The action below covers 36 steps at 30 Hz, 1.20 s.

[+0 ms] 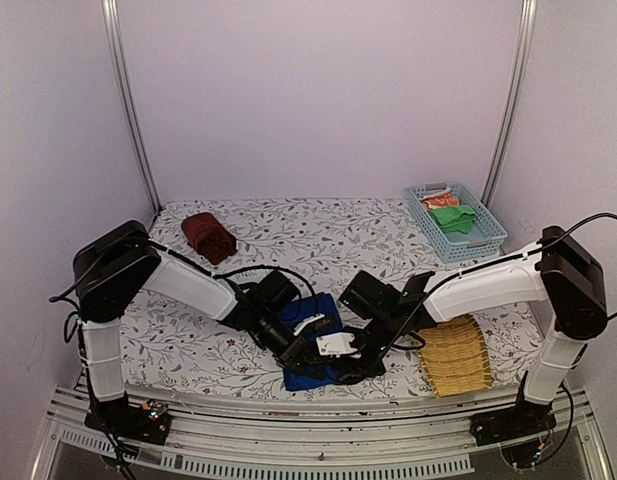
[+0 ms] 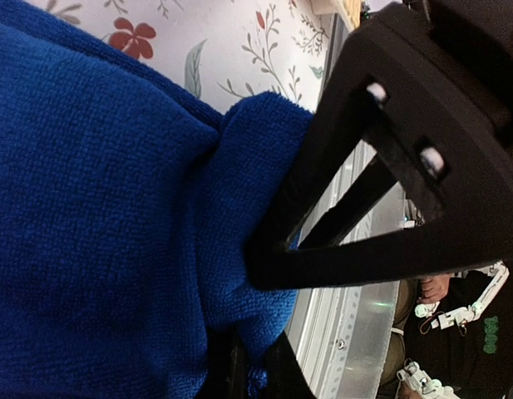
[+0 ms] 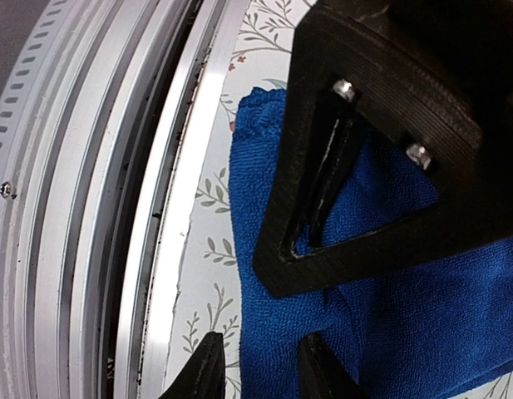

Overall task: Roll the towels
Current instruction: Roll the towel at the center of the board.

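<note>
- Metal rail [image 1: 318, 418] runs along the near table edge in the top view; just beyond it the blue towel [image 1: 313, 345] lies crumpled at the near centre, with the left arm [image 1: 188, 283] and right arm [image 1: 488, 285] meeting over it
- Floral tablecloth [image 1: 318, 235] also carries a rolled red towel [image 1: 208, 236] far left, a flat yellow towel [image 1: 455, 355] near right and a blue basket [image 1: 480, 246] far right; pale walls [image 1: 318, 100] close the space
- Left wrist view: the left gripper [image 2: 252, 374] pinches a bunched fold of the plush blue cloth, tips pressed almost together
- Right wrist view: the right gripper [image 3: 260, 366] has its tips a little apart, straddling the towel's near edge beside the rail
</note>
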Available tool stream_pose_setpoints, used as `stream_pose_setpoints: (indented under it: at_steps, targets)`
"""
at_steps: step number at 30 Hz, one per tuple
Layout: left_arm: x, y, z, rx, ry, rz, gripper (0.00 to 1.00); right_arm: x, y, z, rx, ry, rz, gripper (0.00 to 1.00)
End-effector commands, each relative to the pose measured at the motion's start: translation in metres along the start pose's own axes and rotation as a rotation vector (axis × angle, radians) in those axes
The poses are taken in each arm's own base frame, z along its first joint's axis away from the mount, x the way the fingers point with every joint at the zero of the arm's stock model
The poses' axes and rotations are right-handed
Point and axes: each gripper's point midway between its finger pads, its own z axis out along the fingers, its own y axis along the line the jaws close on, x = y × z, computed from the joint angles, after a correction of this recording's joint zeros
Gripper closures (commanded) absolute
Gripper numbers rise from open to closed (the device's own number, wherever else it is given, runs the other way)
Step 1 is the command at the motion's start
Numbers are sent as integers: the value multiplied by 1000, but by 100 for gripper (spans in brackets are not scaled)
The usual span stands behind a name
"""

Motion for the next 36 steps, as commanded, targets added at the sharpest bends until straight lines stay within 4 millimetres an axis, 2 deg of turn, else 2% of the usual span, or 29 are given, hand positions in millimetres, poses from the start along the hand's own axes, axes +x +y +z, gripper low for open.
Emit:
stream_pose_setpoints:
  at_steps: [1,9,11,13,14,16,18,22,27,29,31,33,36]
  targets:
    - [31,46,-3,-153,43,-153,100,-1,-11,15,68,33,-9,66]
    - [32,46,-5,-142,34,-149,100,7,-25,27,153,89,-2,66]
    - [29,42,-10,-133,23,-132,98,11,-24,31,139,106,-4,73]
    - [22,32,-21,-120,-7,-94,88,13,-21,33,120,112,-14,84]
    - [14,20,-31,-112,-35,-49,84,13,-19,33,110,113,-20,89]
    - [10,11,-44,-103,-71,-19,77,13,-15,31,92,112,-33,93]
    - [12,5,-53,-77,-90,-15,75,11,-11,27,75,111,-46,95]
    - [8,21,-65,-67,-169,-79,74,6,-9,20,70,105,-70,96]
    - [-16,41,-62,-98,-217,-110,75,3,-10,19,59,108,-84,96]
    - [-20,53,-60,-134,-216,-146,76,2,-6,18,35,107,-95,96]
    - [-17,68,-60,-183,-200,-191,78,0,-1,15,6,102,-112,96]
    - [-2,92,-55,-231,-171,-261,80,-1,6,12,-24,95,-138,96]
    - [9,103,-56,-251,-167,-305,81,-4,12,10,-62,81,-165,96]
